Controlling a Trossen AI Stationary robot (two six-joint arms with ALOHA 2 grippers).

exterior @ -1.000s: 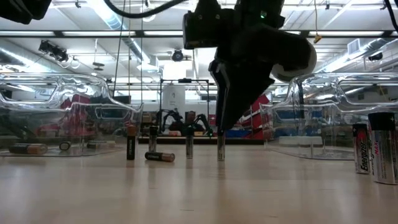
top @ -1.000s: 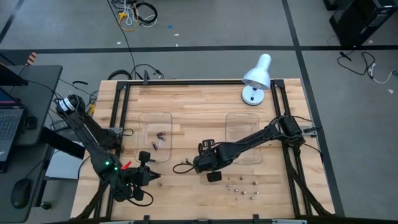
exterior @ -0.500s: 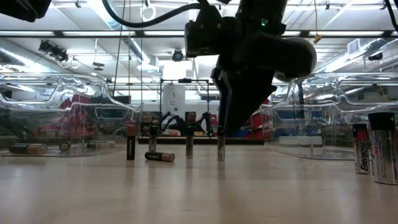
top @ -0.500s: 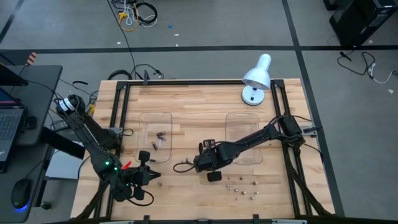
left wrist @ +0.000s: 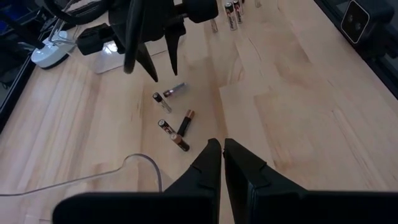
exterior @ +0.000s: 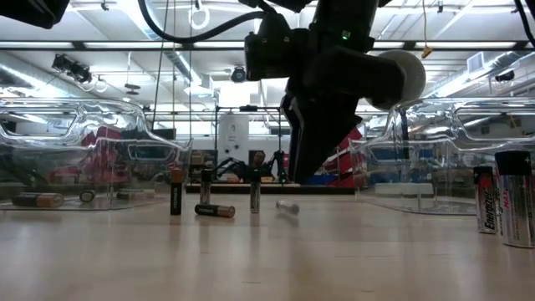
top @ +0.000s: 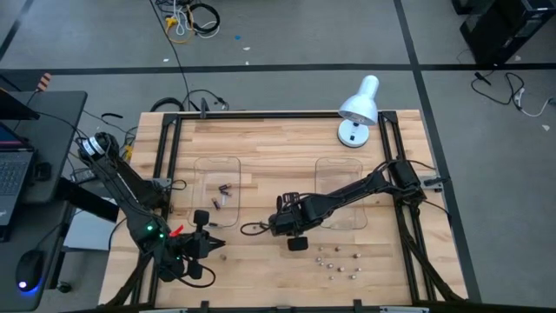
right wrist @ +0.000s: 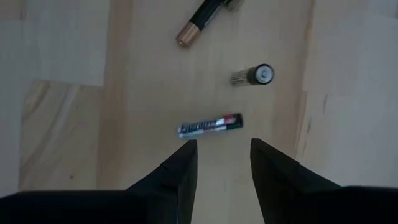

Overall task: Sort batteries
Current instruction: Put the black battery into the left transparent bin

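Several small batteries (left wrist: 171,118) stand or lie on the wooden table between my two grippers. One silver-and-black battery (right wrist: 209,126) lies on its side just past the fingertips of my right gripper (right wrist: 221,146). That gripper hangs open above it, pointing steeply down, and is also seen in the low view as my right gripper (exterior: 299,171). The lying battery (exterior: 287,206) rests on the table below it. My left gripper (left wrist: 217,149) hovers shut near the table's front left, holding nothing. More batteries lie in the left clear tray (top: 217,187).
A second clear tray (top: 340,196) sits right of centre, under my right arm. A loose group of silver batteries (top: 337,261) stands near the front edge. A white desk lamp (top: 358,109) stands at the far right. Black frame rails (top: 165,165) run along both sides.
The silver battery that stood upright beneath my right gripper has tipped over and now lies on its side on the table. The other batteries stay where they were.
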